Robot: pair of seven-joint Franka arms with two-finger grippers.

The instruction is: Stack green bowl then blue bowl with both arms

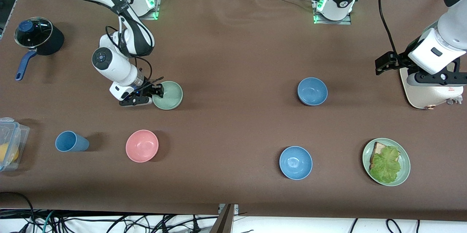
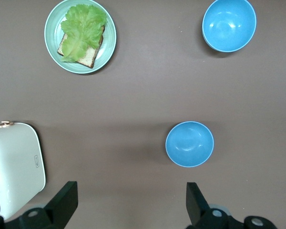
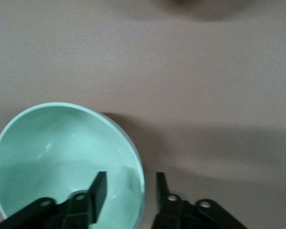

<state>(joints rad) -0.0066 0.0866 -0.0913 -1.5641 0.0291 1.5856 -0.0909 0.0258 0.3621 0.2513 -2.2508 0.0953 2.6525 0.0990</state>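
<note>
The green bowl [image 1: 168, 95] sits upright on the brown table toward the right arm's end. My right gripper [image 1: 157, 91] is down at its rim, closing. In the right wrist view the gripper [image 3: 130, 183] straddles the rim, one finger inside the green bowl [image 3: 62, 157] and one outside, not pressing it. The dull blue bowl [image 1: 312, 91] stands alone toward the left arm's end; it also shows in the left wrist view [image 2: 189, 144]. My left gripper [image 1: 386, 64] waits up in the air beside the toaster, open and empty [image 2: 131, 193].
A white toaster [image 1: 430, 90] stands at the left arm's end. A green plate with bread and lettuce [image 1: 405, 169] and a brighter blue bowl [image 1: 296, 162] lie nearer the camera. A pink bowl [image 1: 142, 145], blue cup [image 1: 71, 141], plastic box [image 1: 9, 143] and lidded pot [image 1: 38, 35] are toward the right arm's end.
</note>
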